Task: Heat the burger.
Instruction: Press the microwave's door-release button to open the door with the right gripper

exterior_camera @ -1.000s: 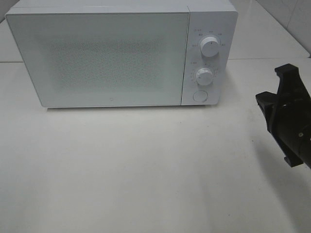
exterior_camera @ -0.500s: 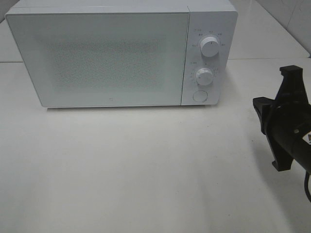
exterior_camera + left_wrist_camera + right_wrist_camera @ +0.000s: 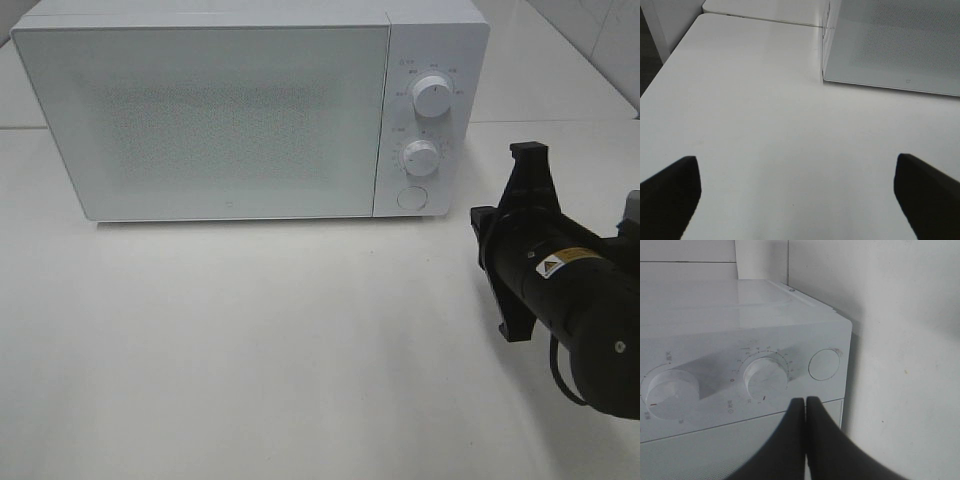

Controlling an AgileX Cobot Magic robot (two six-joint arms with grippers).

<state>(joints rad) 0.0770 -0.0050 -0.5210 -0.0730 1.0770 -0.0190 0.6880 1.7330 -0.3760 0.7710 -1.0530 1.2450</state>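
The burger is out of view; the white microwave (image 3: 200,110) stands at the back of the table with its door shut. My right gripper (image 3: 482,232) hovers to the right of the microwave, level with the control panel. In the right wrist view the right gripper (image 3: 805,401) is shut on nothing, its tips pointing just below the lower knob (image 3: 766,377) and beside the round button (image 3: 824,364). My left gripper (image 3: 797,170) is open and empty above bare table, with the microwave's (image 3: 890,45) front corner ahead of it.
The control panel carries an upper knob (image 3: 432,97), a lower knob (image 3: 421,158) and a round button (image 3: 411,197). The white table (image 3: 250,340) spreads in front of the microwave. A wall runs along the table's far right.
My right arm has swung left, toward the microwave's control panel, and its body now fills the right of the high view. The microwave and the left gripper have not moved.
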